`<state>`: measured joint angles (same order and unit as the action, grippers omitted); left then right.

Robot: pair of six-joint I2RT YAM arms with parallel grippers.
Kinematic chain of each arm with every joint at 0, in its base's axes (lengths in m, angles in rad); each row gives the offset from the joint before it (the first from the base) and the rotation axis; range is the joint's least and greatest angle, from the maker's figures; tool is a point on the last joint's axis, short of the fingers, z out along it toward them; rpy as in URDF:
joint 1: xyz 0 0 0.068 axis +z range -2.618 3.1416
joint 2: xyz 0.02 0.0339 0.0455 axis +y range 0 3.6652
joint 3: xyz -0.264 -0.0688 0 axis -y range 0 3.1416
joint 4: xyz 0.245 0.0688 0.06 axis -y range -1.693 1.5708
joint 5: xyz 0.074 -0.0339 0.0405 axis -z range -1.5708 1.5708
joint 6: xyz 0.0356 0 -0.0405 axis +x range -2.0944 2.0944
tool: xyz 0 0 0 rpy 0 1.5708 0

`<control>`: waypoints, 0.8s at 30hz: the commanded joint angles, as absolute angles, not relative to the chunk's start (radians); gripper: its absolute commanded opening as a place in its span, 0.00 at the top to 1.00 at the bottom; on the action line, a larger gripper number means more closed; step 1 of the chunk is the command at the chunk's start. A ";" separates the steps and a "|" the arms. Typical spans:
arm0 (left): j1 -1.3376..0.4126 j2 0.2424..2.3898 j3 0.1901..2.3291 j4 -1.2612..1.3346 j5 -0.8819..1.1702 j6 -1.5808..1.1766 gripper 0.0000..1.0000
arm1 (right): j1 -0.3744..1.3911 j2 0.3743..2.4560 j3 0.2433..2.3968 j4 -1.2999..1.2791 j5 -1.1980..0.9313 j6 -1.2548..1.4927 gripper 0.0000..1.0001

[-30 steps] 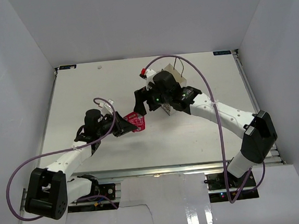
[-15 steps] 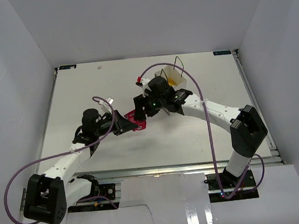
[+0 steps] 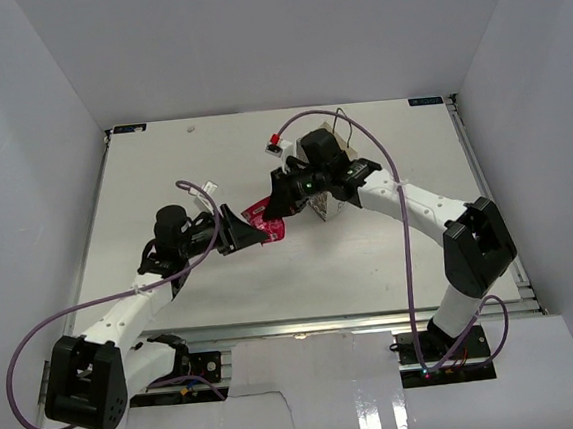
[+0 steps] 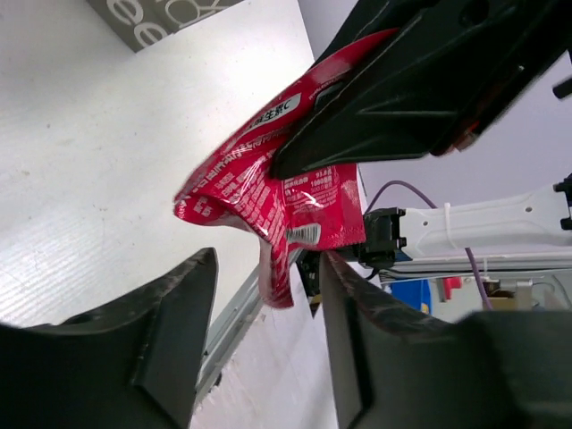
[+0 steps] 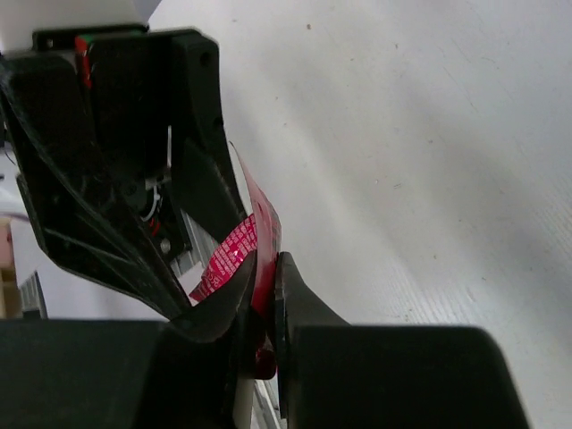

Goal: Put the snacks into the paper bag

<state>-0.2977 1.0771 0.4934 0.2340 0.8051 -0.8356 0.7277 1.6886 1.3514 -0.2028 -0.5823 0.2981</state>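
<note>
A red-pink snack packet (image 3: 265, 221) hangs above the table between my two grippers. My right gripper (image 3: 280, 208) is shut on its upper edge; the right wrist view shows the packet (image 5: 234, 253) pinched flat between the fingers (image 5: 304, 304). My left gripper (image 3: 245, 232) stands open just below it, jaws apart on either side of the packet's lower tail (image 4: 279, 277) without pressing it. The paper bag (image 3: 322, 207) stands upright right behind the right wrist, mostly hidden by it; its grey lettering (image 4: 152, 18) shows in the left wrist view. No other snacks are in view.
The white table (image 3: 163, 175) is walled in on three sides by white panels. A metal rail (image 3: 306, 325) runs along the near edge by the arm bases. Purple cables loop from both arms.
The right gripper came down from the bag, closed on the red packet that the left gripper held, and the left gripper has opened and let go.
</note>
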 commanded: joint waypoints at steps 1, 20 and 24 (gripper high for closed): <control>-0.302 1.028 0.552 0.273 0.830 -0.805 0.37 | 0.695 1.651 1.422 -0.143 -0.808 0.172 0.92; -0.302 0.808 0.698 -0.155 0.546 -0.499 0.14 | 0.351 1.539 1.790 -0.313 -0.548 -0.357 0.92; -0.301 0.798 0.681 -0.160 0.517 -0.503 0.14 | 0.347 1.549 1.735 -0.299 -0.453 -0.406 0.92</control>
<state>-0.2977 0.8257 0.6807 -0.1165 0.5701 -0.5304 0.3401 1.5311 1.7653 -0.2966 -0.5804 -0.3401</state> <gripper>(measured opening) 0.855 0.114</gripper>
